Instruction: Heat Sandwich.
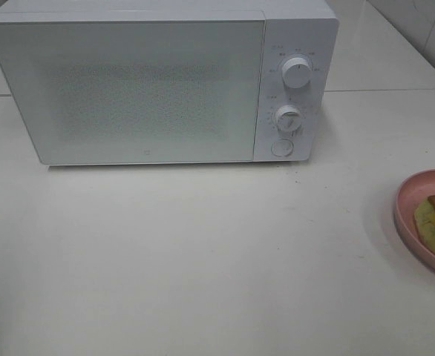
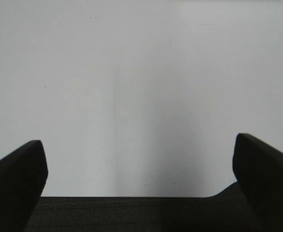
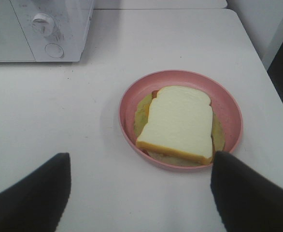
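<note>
Desk: white desk (image 1: 203,259) is seen carrying everything; a seam is seen behind the microwave, and pale wall tiles at the far right corner.
Microwave: white microwave (image 1: 162,81) is set at the back of the desk, door (image 1: 128,89) shut, front facing the camera.
Controls: two round knobs, upper knob (image 1: 297,73) above lower knob (image 1: 287,119), with a round button (image 1: 282,147) under them, all on the panel right of the door.
Left arm: not seen in the high view; left gripper (image 2: 139,169) is held over bare desk, pointed down at it.
Left jaws: spread wide, nothing between them, only blank surface is seen.
Right arm: not seen in the high view; right gripper (image 3: 141,188) is held above the desk, just short of the plate's near rim.
Right jaws: spread wide, nothing gripped; one dark fingertip (image 3: 247,193) is seen overlapping the plate's near edge, contact cannot be told.
Sandwich: sandwich (image 3: 177,123) is laid flat in the pink plate (image 3: 228,101), white bread on top, yellow-green filling showing at its edges.
Plate position: at the right edge of the desk, cut off by the frame in the high view, well apart from the microwave.
Obstructions: open desk is seen between plate and microwave; the shut door closes off the microwave cavity.
</note>
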Motion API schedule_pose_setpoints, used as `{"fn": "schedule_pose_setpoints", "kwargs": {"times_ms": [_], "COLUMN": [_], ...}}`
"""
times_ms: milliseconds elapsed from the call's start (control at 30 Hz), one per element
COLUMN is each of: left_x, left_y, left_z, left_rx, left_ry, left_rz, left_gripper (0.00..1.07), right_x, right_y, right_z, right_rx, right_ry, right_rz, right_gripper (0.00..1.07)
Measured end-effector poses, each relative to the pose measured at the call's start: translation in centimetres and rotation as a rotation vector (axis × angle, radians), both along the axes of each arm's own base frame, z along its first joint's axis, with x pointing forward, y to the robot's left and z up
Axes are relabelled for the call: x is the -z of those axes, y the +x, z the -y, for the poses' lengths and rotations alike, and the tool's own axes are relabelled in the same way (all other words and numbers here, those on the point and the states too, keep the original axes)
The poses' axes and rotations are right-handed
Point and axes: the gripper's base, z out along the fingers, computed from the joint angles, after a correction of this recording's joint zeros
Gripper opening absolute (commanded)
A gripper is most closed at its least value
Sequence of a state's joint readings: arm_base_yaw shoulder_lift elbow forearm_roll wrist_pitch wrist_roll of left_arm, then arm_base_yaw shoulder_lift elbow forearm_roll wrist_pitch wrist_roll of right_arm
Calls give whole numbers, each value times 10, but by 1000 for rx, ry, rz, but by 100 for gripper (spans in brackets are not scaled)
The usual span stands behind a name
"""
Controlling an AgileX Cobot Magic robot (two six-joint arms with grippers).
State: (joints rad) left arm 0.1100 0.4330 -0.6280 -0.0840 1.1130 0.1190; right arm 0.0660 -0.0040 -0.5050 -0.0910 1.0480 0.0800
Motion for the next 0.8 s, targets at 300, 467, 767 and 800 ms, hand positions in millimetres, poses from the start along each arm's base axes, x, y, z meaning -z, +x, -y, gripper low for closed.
{"fn": "schedule_pose_setpoints", "kwargs": {"times_ms": [300,467,767,800], "left_x": [23,24,22,22], "left_y": [-20,-30,-57,-59], "left_z": [1,2,5,5], "left_rx": [-43,-45,-43,-43], "left_ry": [-13,-5,11,12], "left_rz": [111,178,351,364], "left_gripper": [103,103,103,103], "right_x": [0,0,0,0], "right_y": [0,0,0,0], "right_z": [0,0,0,0], "right_rx": [0,0,0,0], "right_ry": [0,0,0,0], "right_rz": [0,0,0,0], "right_gripper": [76,76,76,76]}}
